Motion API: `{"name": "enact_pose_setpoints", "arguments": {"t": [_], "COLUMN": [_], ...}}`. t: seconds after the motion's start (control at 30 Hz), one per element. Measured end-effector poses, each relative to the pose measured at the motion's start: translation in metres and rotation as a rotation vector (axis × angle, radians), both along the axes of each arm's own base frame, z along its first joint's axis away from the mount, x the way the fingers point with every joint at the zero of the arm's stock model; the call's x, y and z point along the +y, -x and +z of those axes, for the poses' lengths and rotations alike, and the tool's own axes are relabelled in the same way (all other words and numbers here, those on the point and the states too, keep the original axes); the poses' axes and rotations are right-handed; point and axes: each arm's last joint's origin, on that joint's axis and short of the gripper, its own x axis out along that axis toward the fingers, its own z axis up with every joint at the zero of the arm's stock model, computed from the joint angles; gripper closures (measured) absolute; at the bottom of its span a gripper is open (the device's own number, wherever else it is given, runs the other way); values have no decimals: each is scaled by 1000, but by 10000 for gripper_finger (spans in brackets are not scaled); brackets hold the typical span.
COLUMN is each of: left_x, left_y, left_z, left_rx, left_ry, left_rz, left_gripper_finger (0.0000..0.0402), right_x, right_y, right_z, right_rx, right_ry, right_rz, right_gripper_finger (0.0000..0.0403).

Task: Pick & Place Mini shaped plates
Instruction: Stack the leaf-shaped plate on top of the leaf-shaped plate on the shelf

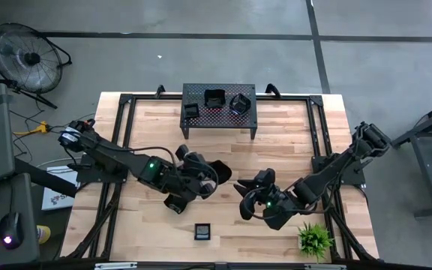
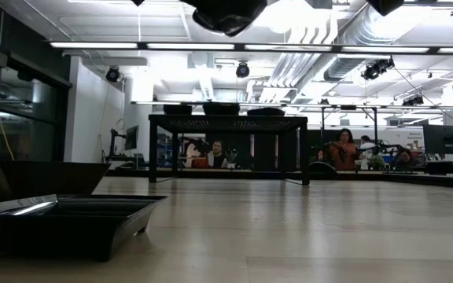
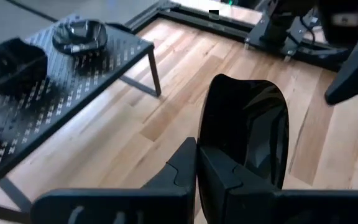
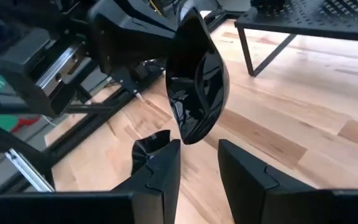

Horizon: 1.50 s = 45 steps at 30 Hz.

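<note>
- Nearest the low camera lies a square plate (image 2: 61, 224), flat on the desk (image 1: 291, 131) at its front edge, with no pincer touching it.
- The rounded plate (image 3: 247, 134) is the one in play: the left pincer (image 3: 197, 168) is clamped shut on its rim and holds it on edge in the air above the middle of the desk, hollow face turned toward the right arm.
- The right pincer (image 4: 194, 155) hangs just beside that plate, fingers parted and holding nothing; the plate's lower edge sits just above the gap between them, its face nearly in line with the gap.
- My read is that a hand-over is being set up. If so, the right pincer needs only to come up along the plate's edge so that the rim slides between its fingers.
- The left arm has the plate; the right arm is the nearer free one.
- The perforated stand (image 1: 220, 112) at the far side of the desk carries three dishes (image 1: 214, 98): a small one on its left, a squarish one near the middle, another on its right. Their exact shapes are hard to make out from above.
- A small green plant (image 1: 315, 238) stands at the desk's front right corner, close beside the right arm.
</note>
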Motion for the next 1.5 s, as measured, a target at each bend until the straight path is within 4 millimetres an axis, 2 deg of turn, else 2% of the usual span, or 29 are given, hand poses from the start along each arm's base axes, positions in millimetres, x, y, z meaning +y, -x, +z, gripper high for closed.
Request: {"name": "enact_pose_setpoints", "arguments": {"t": [0.27,0.5,0.67,1.1,1.5], "left_x": [-2,-2,-2,-2,-2], "left_y": [-5,-5,-4,-5,-5], "left_z": [7,7,7,7,7], "left_rx": [-50,-48,-50,-44,-34], "left_ry": [-65,-69,-74,-79,-95], "left_rz": [-16,-15,-8,-15,-27], "left_gripper_finger": [397,397,397,397,397], "right_x": [19,39,44,40,29], "right_y": [-10,-23,-30,-32,-32], "right_z": [-17,-32,-46,-52,-73], "right_rx": [-97,-206,-211,-149,-168], "right_ry": [-16,126,129,270,145], "right_rz": [-64,-163,-175,-208,-187], "right_gripper_finger": [300,300,300,299,299]}}
